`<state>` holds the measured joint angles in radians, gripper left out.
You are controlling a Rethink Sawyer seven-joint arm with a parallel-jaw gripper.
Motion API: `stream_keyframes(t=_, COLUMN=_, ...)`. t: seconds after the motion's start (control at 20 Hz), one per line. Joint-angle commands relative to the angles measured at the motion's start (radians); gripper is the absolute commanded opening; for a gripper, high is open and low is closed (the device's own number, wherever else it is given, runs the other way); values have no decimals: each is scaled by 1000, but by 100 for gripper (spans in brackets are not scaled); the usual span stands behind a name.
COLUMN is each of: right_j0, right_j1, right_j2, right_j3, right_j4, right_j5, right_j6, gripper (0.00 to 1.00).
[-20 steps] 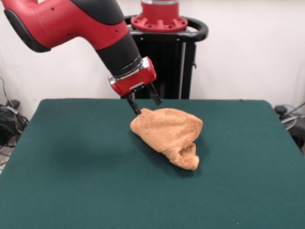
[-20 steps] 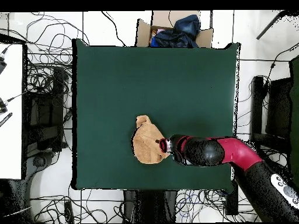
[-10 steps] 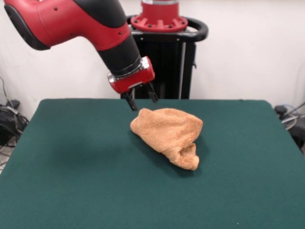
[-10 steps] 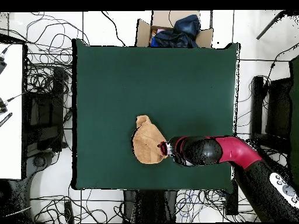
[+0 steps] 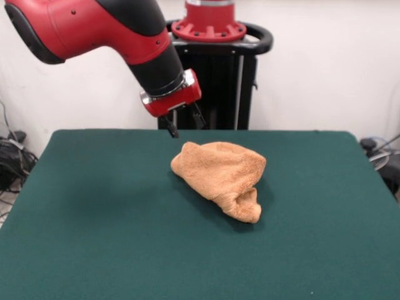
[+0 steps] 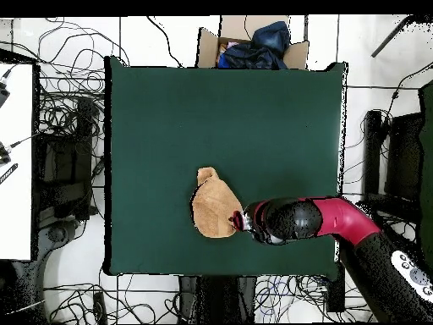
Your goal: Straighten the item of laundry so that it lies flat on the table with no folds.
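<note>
Up above, the gripper (image 5: 184,123) was open and held nothing. Below it, the towel (image 5: 222,175) sat bunched up on the green bench (image 5: 112,212).

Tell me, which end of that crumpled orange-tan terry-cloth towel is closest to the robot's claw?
The broad rounded end of the orange-tan terry-cloth towel, just below the open gripper. The other end is a narrow bunched tail, farther off.

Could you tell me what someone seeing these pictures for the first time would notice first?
The eye goes first to the orange-tan towel, bunched in a folded heap near the middle of the dark green table. Next comes the big red and black arm reaching in from the front view's upper left. Its gripper hangs just above the towel's far end, jaws open and holding nothing.
</note>
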<state>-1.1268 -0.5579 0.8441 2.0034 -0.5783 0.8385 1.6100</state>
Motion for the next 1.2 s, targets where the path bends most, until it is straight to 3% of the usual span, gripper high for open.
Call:
stream_keyframes(t=0.05, right_j0=12, right_j1=57, right_j2=-77, right_j3=-83, right_j4=3, right_j5=131, right_j6=-116, gripper=100)
stream_keyframes(t=0.6, right_j0=-7, right_j1=121, right_j2=-80, right_j3=-61, right_j4=49, right_j5=164, right_j6=-71, gripper=100)
stream_keyframes(t=1.2, right_j0=-45, right_j1=74, right_j2=-20, right_j3=-46, right_j4=-2, right_j5=77, right_j6=-97, gripper=100)
